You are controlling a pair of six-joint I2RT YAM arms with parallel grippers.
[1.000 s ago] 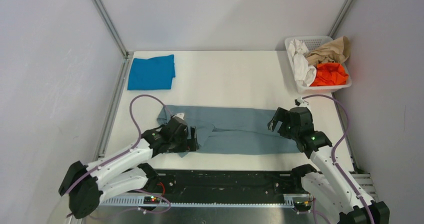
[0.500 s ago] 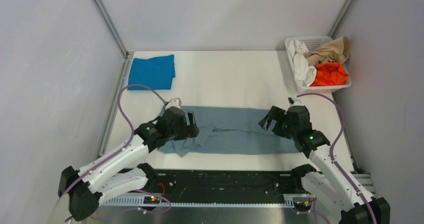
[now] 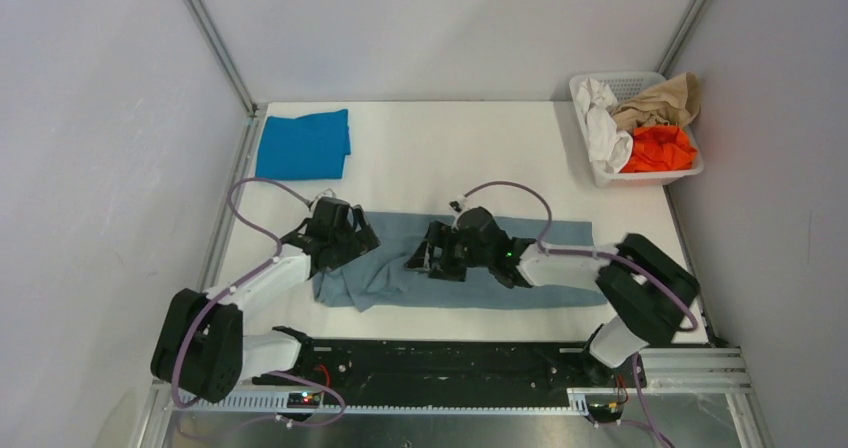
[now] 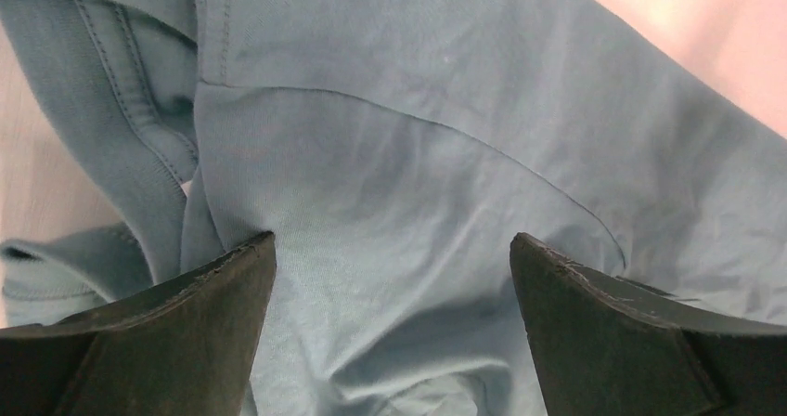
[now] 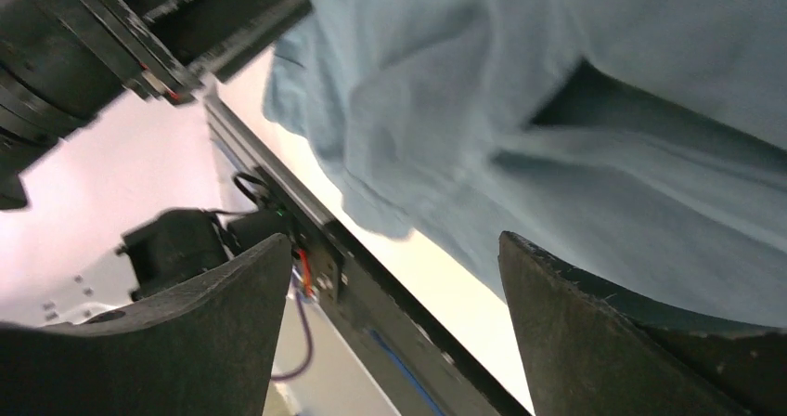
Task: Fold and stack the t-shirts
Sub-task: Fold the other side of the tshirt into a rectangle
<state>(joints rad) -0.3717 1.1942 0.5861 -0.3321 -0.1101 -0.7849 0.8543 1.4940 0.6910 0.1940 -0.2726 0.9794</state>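
The grey-blue t-shirt [image 3: 390,268] lies as a long band across the near half of the table, its left end rumpled. My left gripper [image 3: 358,238] hovers over that left end, open; in the left wrist view its fingertips [image 4: 255,258] straddle wrinkled cloth [image 4: 418,110] close below. My right gripper [image 3: 422,258] reaches leftward over the shirt's middle, open; the right wrist view shows the shirt [image 5: 603,156] and the table's near edge between its fingers. The brighter blue t-shirt [image 3: 303,144] lies folded at the back left corner.
A white basket [image 3: 684,174] at the back right holds white, tan and orange cloths. The black rail [image 3: 450,363] runs along the near table edge. The right forearm [image 3: 570,265] lies low across the shirt's right half.
The right arm has swung left from the shirt's right end to its middle. The left gripper has shifted back and left over the left end, which looks more bunched.
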